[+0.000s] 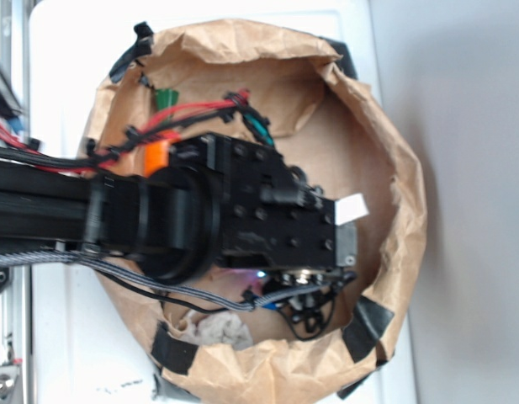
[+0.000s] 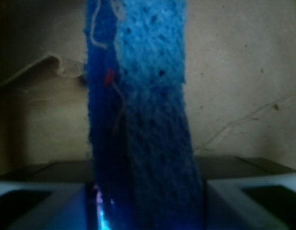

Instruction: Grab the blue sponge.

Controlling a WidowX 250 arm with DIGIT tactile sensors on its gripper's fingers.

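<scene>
The blue sponge [image 2: 148, 96] fills the middle of the wrist view, a rough porous block standing lengthwise over the brown paper floor. My gripper [image 2: 148, 191] is shut on it, and each grey finger [image 2: 56, 201] presses flush against one side of its lower end. A few loose threads cling to the sponge's darker left face. In the exterior view the black gripper body [image 1: 284, 219] points down into the paper-lined basin and hides the sponge.
The crumpled brown paper wall [image 1: 394, 177] rings the basin. An orange toy carrot [image 1: 156, 156] with a green top [image 1: 165, 98] lies partly under the arm at the left. An off-white cloth wad [image 1: 213, 328] sits by the near wall. Cables [image 1: 192, 109] run over the arm.
</scene>
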